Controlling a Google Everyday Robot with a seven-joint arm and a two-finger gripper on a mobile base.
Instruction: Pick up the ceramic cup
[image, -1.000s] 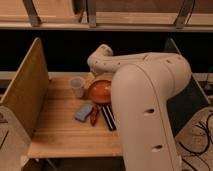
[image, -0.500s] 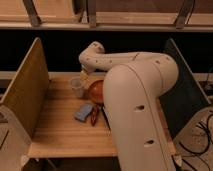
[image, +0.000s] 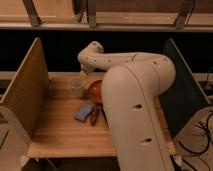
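Wooden table (image: 55, 131), boxed in by a pale wooden panel (image: 24, 90) on one side and a dark panel (image: 183, 85) on the other, with dark shelving behind.

**Landmark:** the orange bowl (image: 96, 90), sitting near the middle of the table.

**Task item:** the ceramic cup (image: 76, 87) stands upright on the table just beside the orange bowl, on the side towards the wooden panel. I cannot tell whether cup and bowl touch.

**Gripper:** the gripper (image: 83, 75) hangs above the far edge of the orange bowl, on the cup's side and close to the cup's rim. Whether it is open or closed cannot be told, and no contact with the cup is evident.

**Progress, as judged:** the approach looks largely made. The cup is not yet grasped or lifted, so closing on it and raising it are left.

**Other items:**
- A blue sponge (image: 83, 111) lies on the near side of the orange bowl.
- A dark reddish object (image: 95, 115) lies beside the sponge, also nearer than the bowl. What it is cannot be made out.

**Obstructions:**
- The orange bowl crowds the cup on one side, so a descent there risks nudging it.
- The robot's own arm (image: 135, 100) covers the table beyond the bowl towards the dark panel.
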